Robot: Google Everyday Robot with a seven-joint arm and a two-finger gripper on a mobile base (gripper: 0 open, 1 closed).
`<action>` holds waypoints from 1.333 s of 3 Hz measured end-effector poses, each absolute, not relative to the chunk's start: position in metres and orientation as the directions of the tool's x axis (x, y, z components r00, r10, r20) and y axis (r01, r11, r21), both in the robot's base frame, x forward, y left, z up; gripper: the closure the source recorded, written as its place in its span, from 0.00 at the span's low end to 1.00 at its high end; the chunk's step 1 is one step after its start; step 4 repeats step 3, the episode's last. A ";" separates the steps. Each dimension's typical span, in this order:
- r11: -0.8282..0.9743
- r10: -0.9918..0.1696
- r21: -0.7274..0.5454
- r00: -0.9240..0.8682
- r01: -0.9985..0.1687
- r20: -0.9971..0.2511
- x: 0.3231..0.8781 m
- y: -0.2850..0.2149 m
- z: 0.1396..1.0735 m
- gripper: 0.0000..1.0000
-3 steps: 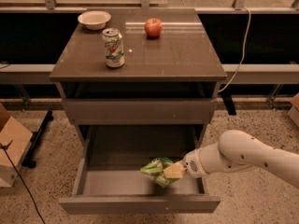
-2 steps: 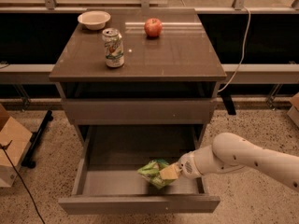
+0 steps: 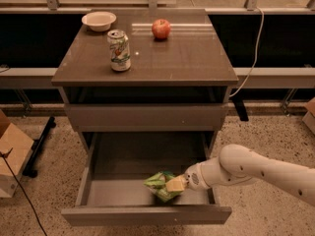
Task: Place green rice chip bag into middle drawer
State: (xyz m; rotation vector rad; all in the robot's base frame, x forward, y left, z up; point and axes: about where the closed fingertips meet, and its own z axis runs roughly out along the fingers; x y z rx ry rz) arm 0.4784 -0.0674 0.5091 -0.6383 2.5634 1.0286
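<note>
**A:** What lies nearest?

**B:** The wide, shallow grey-brown middle drawer (image 3: 147, 215) stands open, with its plain flat front closest to view. Inside it, toward the front and right of centre, is the crinkly green rice chip bag (image 3: 158, 185). I cannot tell whether the bag touches the drawer floor.

**A:** And the claw?

**B:** The pale two-finger claw (image 3: 176, 183) is also inside the drawer, opening at the bag's right edge.

**A:** How is the arm set?

**B:** The smooth white robot arm (image 3: 256, 168) enters from the right edge and slopes up to the left. It bends at a rounded joint just outside the drawer's right wall. The wrist runs nearly level over that wall and points left.

**A:** Farther back?

**B:** A closed plain grey upper drawer front (image 3: 147, 117) sits above the open drawer. On the dark grey-brown table (image 3: 192, 58) top, the green-and-white soda can (image 3: 119, 50) stands upright at the left. Behind it are the red apple (image 3: 161, 29) and, in the far left corner, a shallow white bowl (image 3: 99, 20).
</note>
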 end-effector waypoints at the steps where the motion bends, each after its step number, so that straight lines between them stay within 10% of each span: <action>1: 0.641 -0.292 0.574 -0.853 -0.510 -0.432 0.477 -0.066 0.509 0.53; 3: 0.637 -0.296 0.576 -0.853 -0.511 -0.429 0.476 -0.063 0.507 0.06; 4: 0.637 -0.296 0.576 -0.853 -0.511 -0.429 0.476 -0.063 0.507 0.06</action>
